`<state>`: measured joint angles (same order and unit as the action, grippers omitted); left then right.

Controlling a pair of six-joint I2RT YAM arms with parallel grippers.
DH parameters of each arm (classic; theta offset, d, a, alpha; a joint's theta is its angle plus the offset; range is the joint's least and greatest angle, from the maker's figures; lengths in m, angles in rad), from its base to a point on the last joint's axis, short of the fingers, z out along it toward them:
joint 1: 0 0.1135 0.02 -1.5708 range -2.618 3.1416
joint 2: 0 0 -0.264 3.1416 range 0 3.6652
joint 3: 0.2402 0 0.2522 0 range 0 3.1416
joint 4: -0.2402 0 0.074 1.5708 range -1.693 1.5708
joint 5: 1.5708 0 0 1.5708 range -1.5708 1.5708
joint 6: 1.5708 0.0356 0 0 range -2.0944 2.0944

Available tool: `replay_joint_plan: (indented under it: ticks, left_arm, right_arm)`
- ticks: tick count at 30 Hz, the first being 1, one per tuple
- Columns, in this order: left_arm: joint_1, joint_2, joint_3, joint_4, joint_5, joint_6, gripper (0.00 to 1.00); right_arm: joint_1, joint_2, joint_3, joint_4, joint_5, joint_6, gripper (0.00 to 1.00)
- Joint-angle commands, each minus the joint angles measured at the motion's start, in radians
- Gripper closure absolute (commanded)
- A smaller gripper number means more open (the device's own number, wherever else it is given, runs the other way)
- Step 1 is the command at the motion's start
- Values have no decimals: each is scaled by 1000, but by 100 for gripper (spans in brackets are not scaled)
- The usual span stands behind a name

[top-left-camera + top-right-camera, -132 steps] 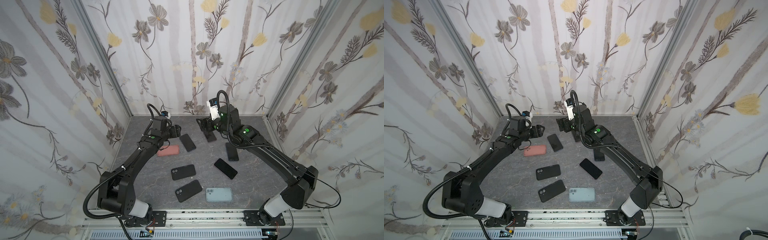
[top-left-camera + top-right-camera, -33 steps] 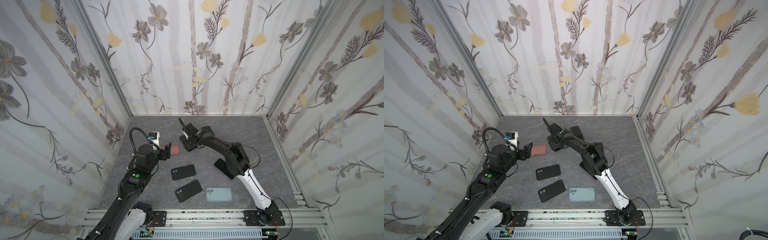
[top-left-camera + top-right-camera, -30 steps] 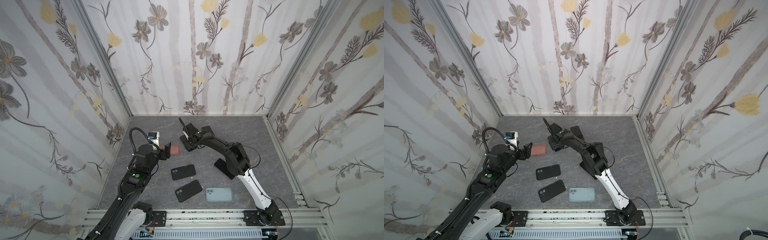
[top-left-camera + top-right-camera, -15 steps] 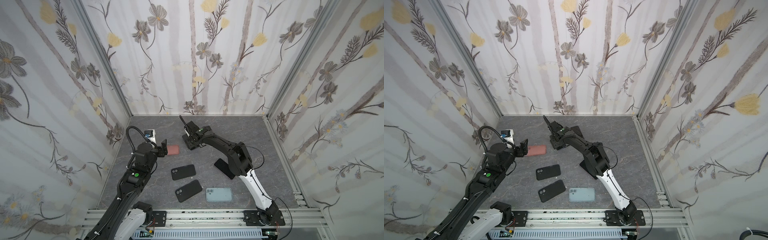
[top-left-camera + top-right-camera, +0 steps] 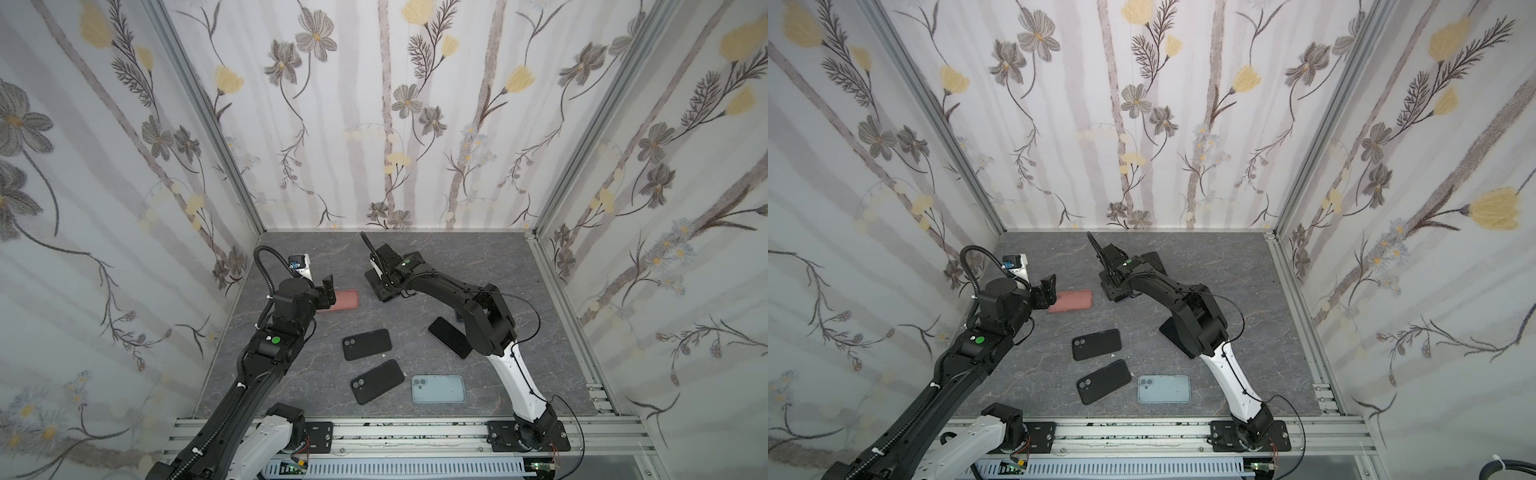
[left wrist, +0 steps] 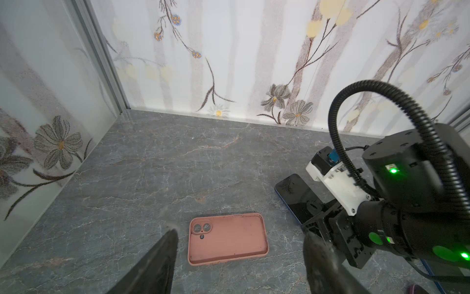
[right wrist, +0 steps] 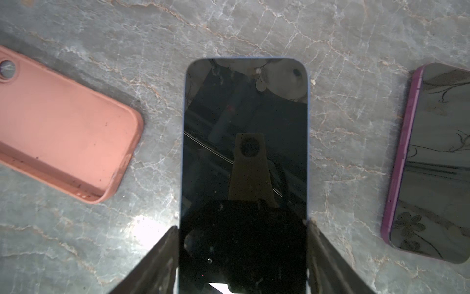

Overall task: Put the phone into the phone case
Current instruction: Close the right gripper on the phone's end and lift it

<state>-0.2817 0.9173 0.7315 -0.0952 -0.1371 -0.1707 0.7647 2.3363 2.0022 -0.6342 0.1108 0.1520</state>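
The phone (image 7: 244, 114), dark-screened with a blue rim, is held face up just above the back of the table. My right gripper (image 7: 242, 225) is shut on it, a finger against each long side. The same phone (image 6: 295, 196) shows in the left wrist view under the right gripper (image 5: 384, 289). The phone case (image 6: 227, 238), salmon pink and empty with its hollow side up, lies flat just left of the phone. My left gripper (image 6: 240, 233) hangs open just short of the case (image 5: 345, 300), its fingers wide apart and holding nothing. It stands at the case's left end in both top views (image 5: 1050, 291).
A purple-rimmed phone (image 7: 437, 163) lies on the phone's far side from the pink case. Nearer the front lie two black cases (image 5: 367, 344) (image 5: 377, 386), a pale blue-grey case (image 5: 438, 388) and a black phone (image 5: 451, 337). Flowered walls close in three sides.
My left gripper has drawn back a little from the pink case, so more of the case shows. My right gripper stays on the phone and has hardly moved.
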Motion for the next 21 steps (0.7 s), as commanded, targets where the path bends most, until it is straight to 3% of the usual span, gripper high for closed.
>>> replay_joint_plan:
  ticks: [1,11,21]
  left_arm:
    - [19,44,31,-29,38,-40,23]
    - [113,241,196,-45,254,-66,28]
    - [233,383,343,40,578,-177,33]
  right_arm:
    - [-1,-50,-40,80,4,-18,64]
    - [-7,-209,-169,167,22,-77,65]
    - [-6,-353,-202,239,-103,-138,64]
